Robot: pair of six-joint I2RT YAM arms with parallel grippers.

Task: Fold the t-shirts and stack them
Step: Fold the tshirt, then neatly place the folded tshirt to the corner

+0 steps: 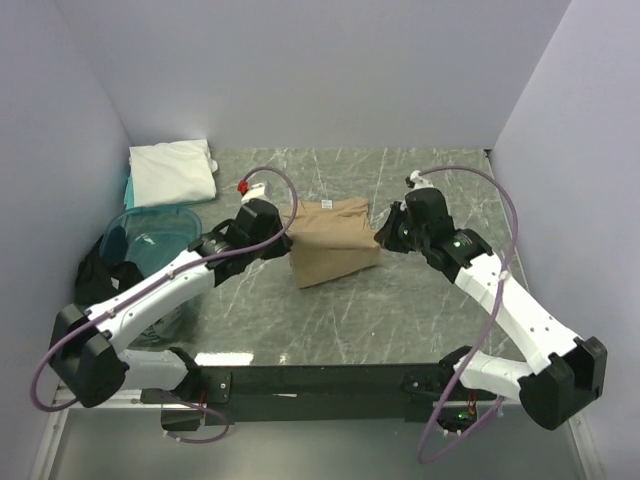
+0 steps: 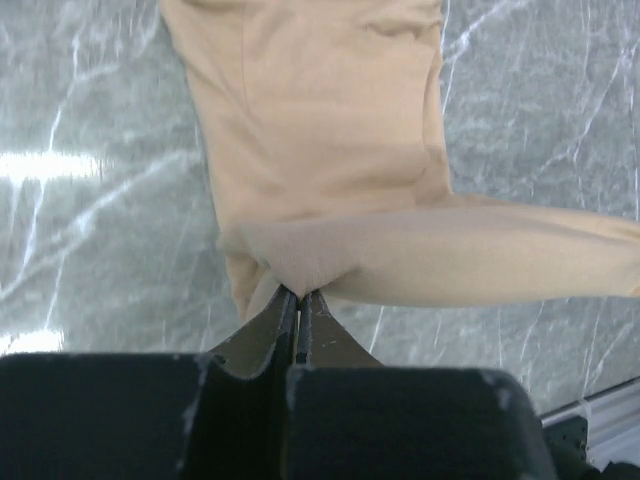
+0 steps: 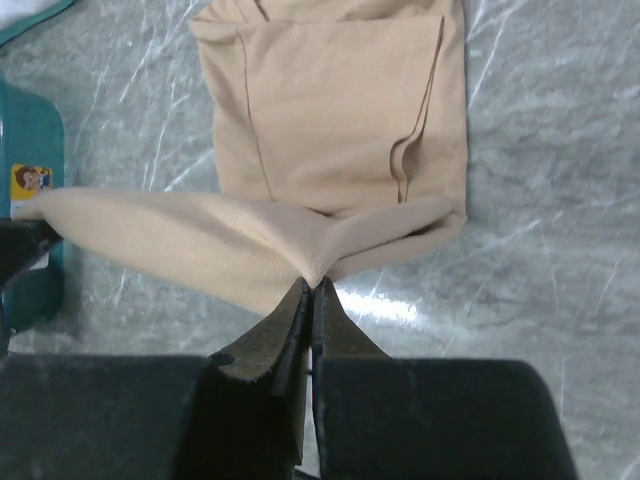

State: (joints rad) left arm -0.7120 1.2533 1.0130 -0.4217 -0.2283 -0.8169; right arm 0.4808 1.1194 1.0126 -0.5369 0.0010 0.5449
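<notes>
Tan t-shirt point(image 1: 335, 255), part-folded on counter point(image 1: 400, 320) right of teal tub point(image 1: 150, 213), left jaws and right jaws each pinching its raised edge; thin pinch may slip, spoiling fold.

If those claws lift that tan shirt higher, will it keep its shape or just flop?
Probably flop: the tan shirt drapes and creases between the left gripper and right gripper, each pinching an edge. It is likely light, since small pinches hold the fold up.
</notes>
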